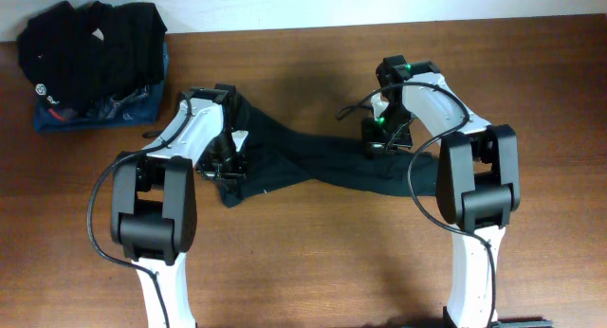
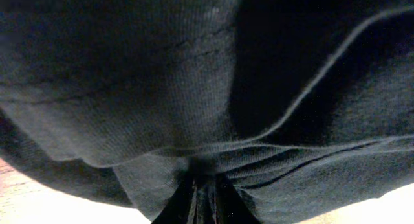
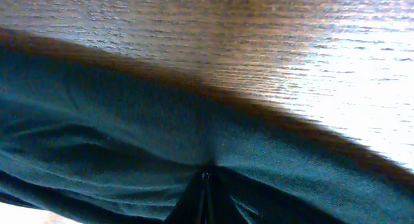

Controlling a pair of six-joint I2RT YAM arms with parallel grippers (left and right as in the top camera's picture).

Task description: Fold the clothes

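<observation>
Your left tool (image 1: 226,165) and right tool (image 1: 377,141) are each pinching the plain black soft fabric garment (image 1: 313,167), stretched between them over the brown wooden counter (image 1: 313,262).

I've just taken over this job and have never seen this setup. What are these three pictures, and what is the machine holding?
Two white-and-black robot arms work at a wooden table. The wide picture looks down from above; the other two come from cameras on each wrist, looking past the fingers. The left gripper and right gripper are each pinched shut on the black garment, which runs between them. A pile of other clothes lies in the far left corner.
</observation>
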